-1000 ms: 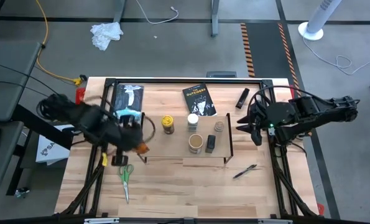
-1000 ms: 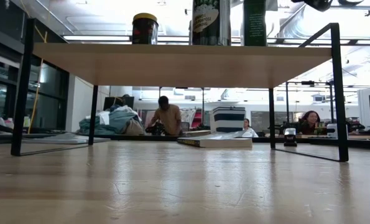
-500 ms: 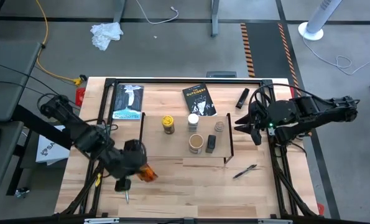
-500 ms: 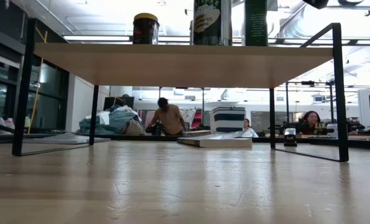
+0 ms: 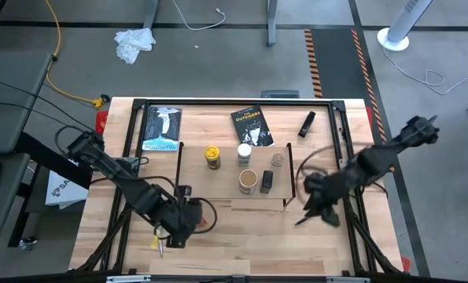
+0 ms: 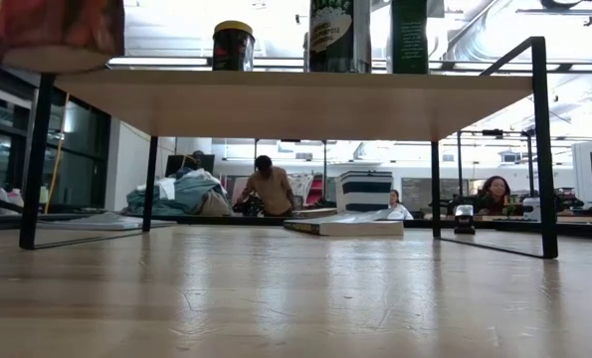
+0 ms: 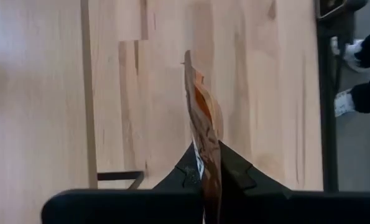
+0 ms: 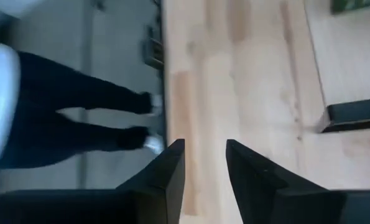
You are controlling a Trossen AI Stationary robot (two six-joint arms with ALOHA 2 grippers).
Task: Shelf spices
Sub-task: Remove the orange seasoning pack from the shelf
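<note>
Orange-brown packet (image 7: 204,130) sits pinched edge-on in my left gripper (image 5: 188,223), fingers clamped at its upper end so it hangs clear of the table (image 5: 241,236) while I carry it. I am at about seven o'clock on the table, just in front of the shelf (image 5: 273,203), whose wooden top already bears the yellow-lidded jar (image 5: 211,156) and its neighbours around the centre. My right gripper (image 5: 316,203) hangs at four o'clock beside the shelf's end, fingers narrowly parted on nothing, probably above the pen (image 5: 308,217), though blur hides it.
</note>
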